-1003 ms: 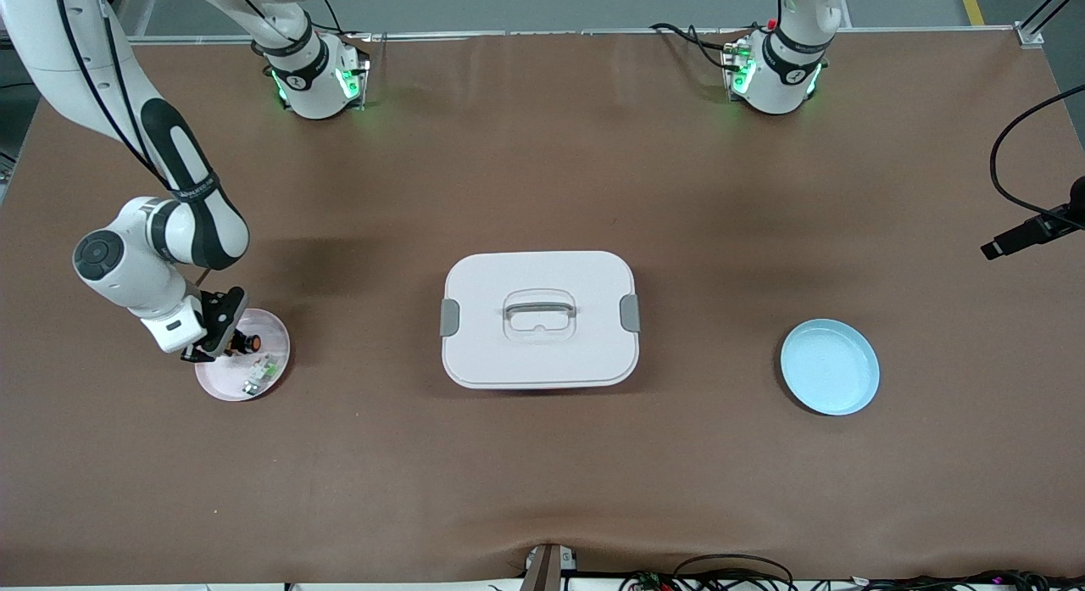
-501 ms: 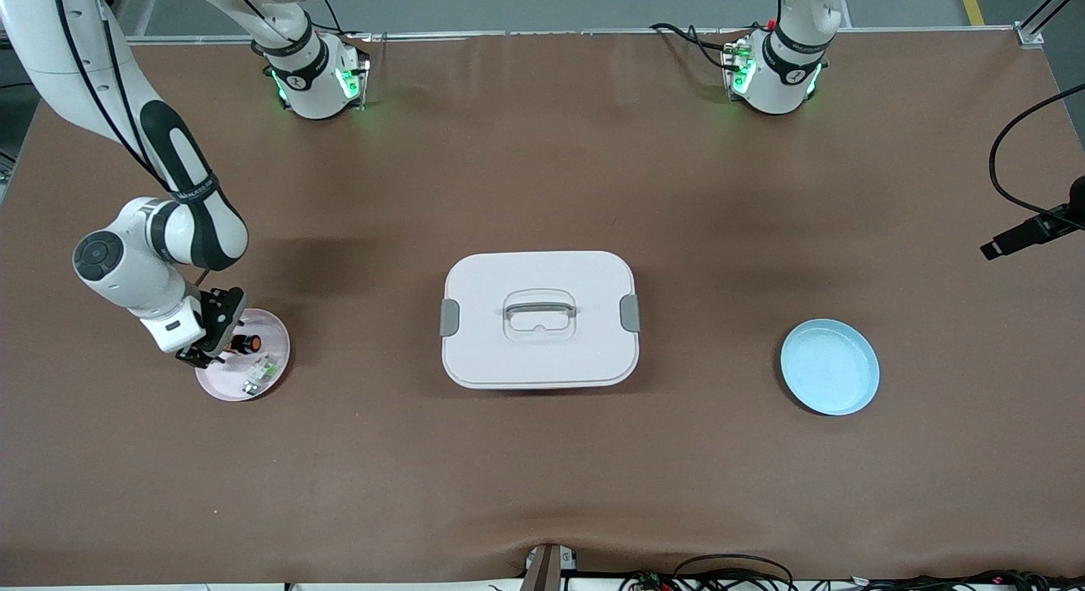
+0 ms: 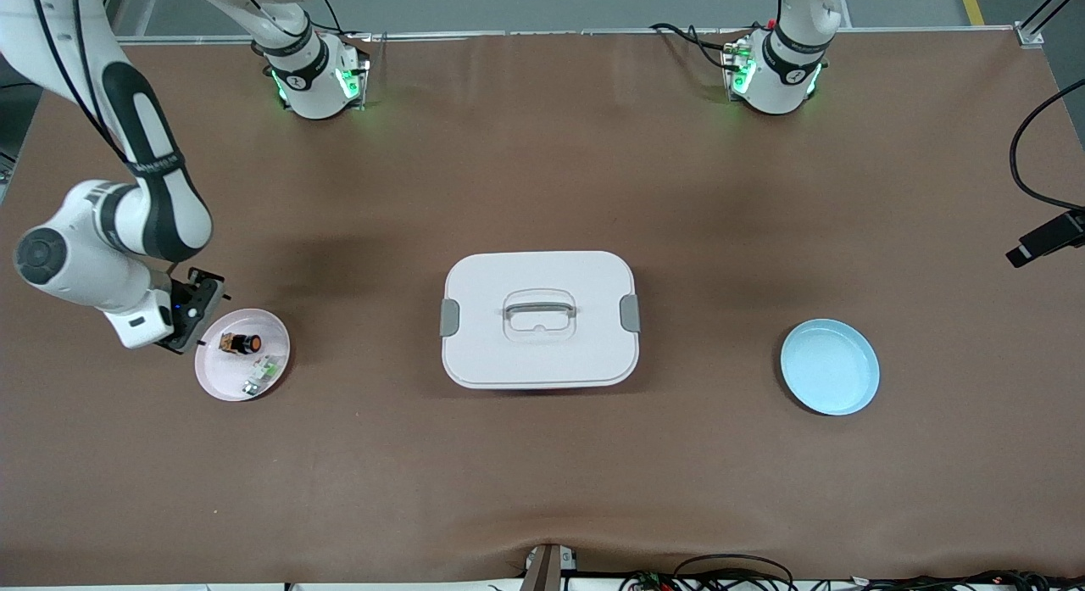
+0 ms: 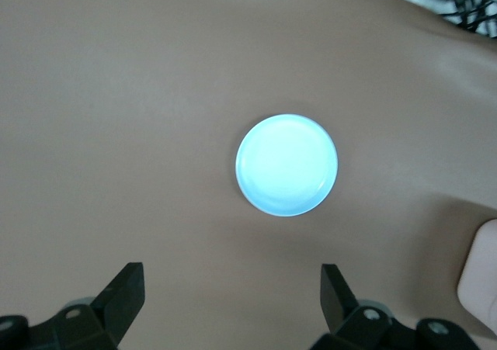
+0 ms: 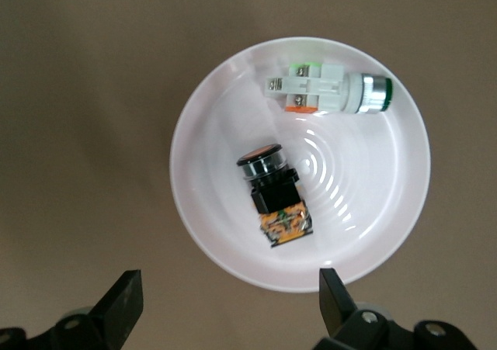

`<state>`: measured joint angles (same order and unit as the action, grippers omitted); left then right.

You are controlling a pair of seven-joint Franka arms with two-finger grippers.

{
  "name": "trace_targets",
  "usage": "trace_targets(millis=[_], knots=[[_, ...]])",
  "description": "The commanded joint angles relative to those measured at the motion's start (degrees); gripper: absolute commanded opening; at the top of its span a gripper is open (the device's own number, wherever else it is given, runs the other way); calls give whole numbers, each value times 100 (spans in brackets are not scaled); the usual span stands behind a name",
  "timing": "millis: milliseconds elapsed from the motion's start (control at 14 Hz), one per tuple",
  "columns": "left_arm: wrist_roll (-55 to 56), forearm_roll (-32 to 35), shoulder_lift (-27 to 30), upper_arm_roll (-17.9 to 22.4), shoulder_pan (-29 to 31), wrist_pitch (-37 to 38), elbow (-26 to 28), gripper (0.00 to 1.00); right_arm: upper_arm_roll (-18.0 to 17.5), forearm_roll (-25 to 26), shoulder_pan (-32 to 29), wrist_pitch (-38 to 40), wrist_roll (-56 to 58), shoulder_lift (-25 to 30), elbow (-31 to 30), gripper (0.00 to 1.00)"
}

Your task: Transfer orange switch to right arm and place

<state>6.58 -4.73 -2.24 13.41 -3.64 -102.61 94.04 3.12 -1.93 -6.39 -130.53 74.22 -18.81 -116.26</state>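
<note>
The orange switch (image 3: 240,343) lies on its side in the pink plate (image 3: 214,379), which stands at the right arm's end of the table. In the right wrist view the switch (image 5: 272,187) shows its black barrel and tan-orange rear block on the plate (image 5: 380,187). My right gripper (image 3: 191,318) hangs beside the plate's edge, open and empty (image 5: 231,284), apart from the switch. My left gripper (image 4: 231,276) is open and empty, high over the light blue plate (image 4: 286,164); its fingers are at the right edge of the front view.
A small white-and-green component (image 3: 261,372) lies in the pink plate beside the switch (image 5: 326,90). A white lidded box (image 3: 539,320) with a grey handle stands mid-table. The light blue plate (image 3: 829,366) stands toward the left arm's end.
My right gripper has drawn back from the orange switch, off the pink plate and toward the right arm's end of the table. The switch stays lying in the plate.
</note>
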Motion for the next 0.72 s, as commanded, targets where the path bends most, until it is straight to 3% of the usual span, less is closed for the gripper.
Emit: trace_targets(millis=[0, 143, 501, 645], knots=[[18, 268, -189, -275, -216, 118, -299, 100, -110, -53, -82, 1095, -871, 421, 435, 100], [1, 727, -136, -768, -59, 258, -290, 100, -110, -62, -117, 1931, -1241, 430, 1102, 100], [-78, 447, 215, -1278, 407, 487, -211, 100, -84, -176, -214, 3251, -2541, 562, 2255, 100], [-78, 341, 469, -1594, 697, 453, 121, 100, -92, -176, -214, 3629, -3173, 667, 2546, 100]])
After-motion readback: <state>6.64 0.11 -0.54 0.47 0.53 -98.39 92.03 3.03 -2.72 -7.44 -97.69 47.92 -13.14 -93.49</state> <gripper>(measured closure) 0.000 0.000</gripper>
